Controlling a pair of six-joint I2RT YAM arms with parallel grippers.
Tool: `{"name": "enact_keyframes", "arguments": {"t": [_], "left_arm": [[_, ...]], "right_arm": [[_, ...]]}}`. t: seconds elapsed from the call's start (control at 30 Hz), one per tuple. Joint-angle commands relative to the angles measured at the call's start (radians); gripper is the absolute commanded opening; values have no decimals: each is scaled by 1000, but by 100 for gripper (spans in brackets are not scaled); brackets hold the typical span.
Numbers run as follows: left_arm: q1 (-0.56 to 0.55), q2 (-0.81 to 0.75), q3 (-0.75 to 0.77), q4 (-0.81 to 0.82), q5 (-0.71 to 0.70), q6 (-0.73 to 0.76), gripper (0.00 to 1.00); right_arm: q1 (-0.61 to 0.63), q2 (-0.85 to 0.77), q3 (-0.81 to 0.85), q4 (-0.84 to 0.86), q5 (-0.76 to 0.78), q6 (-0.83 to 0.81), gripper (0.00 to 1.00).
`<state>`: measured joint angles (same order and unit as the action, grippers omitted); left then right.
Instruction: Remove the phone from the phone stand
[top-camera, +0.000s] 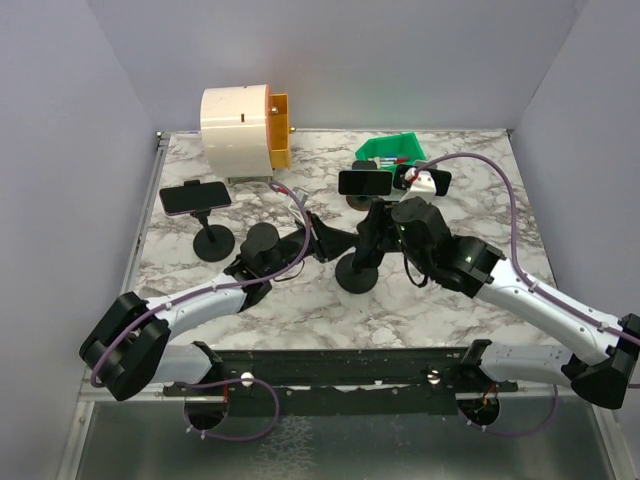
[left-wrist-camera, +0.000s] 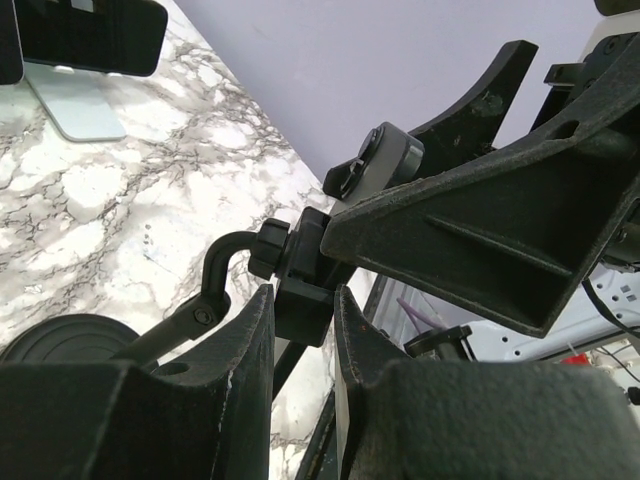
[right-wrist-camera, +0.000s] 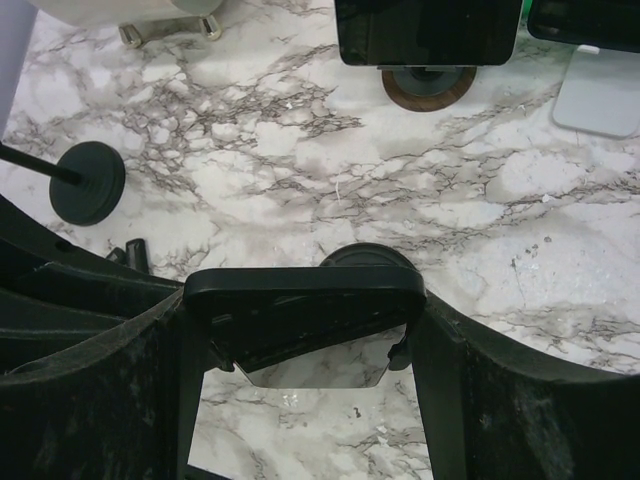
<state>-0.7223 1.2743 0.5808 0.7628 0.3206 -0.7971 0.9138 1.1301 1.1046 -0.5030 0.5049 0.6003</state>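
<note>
**Operator:** State of the right gripper (right-wrist-camera: 305, 312)?

**Technician:** It is open to the width of the phone (right-wrist-camera: 300, 298) and holds it. One finger bears on each long edge, and the phone lies level between them.

**Operator:** Location of the phone?

**Technician:** It is near the middle of the marble table (top-camera: 170, 270), directly above the round base of the phone stand (top-camera: 357, 273). A cradle tab shows under the phone's right edge. Whether the phone is seated in the cradle cannot be told.

**Operator:** State of the left gripper (left-wrist-camera: 303, 300)?

**Technician:** It is nearly closed. Its fingers (left-wrist-camera: 245, 345) clamp the black joint block on the stand's neck, just beside a ribbed knob (left-wrist-camera: 268, 247). The left arm reaches in from the near left, and the two grippers sit close together.

**Operator:** Other items on the table?

**Technician:** A second phone (top-camera: 196, 197) sits on its own stand at the left. A third phone (top-camera: 365, 182) stands far of centre, with a green bin (top-camera: 392, 150) just behind it. A white and yellow drum (top-camera: 240, 130) is at the far left.
</note>
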Motion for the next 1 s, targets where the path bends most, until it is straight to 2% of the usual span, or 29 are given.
{"name": "enact_keyframes", "arguments": {"t": [0.0, 0.77, 0.97], "left_arm": [[44, 53, 7, -90, -90, 7, 0], [55, 106, 7, -33, -38, -20, 0], [54, 108, 6, -25, -32, -20, 0]], "right_arm": [[6, -65, 0, -35, -116, -20, 0], [6, -119, -38, 109, -358, -62, 0], [7, -121, -37, 108, -362, -65, 0]]}}
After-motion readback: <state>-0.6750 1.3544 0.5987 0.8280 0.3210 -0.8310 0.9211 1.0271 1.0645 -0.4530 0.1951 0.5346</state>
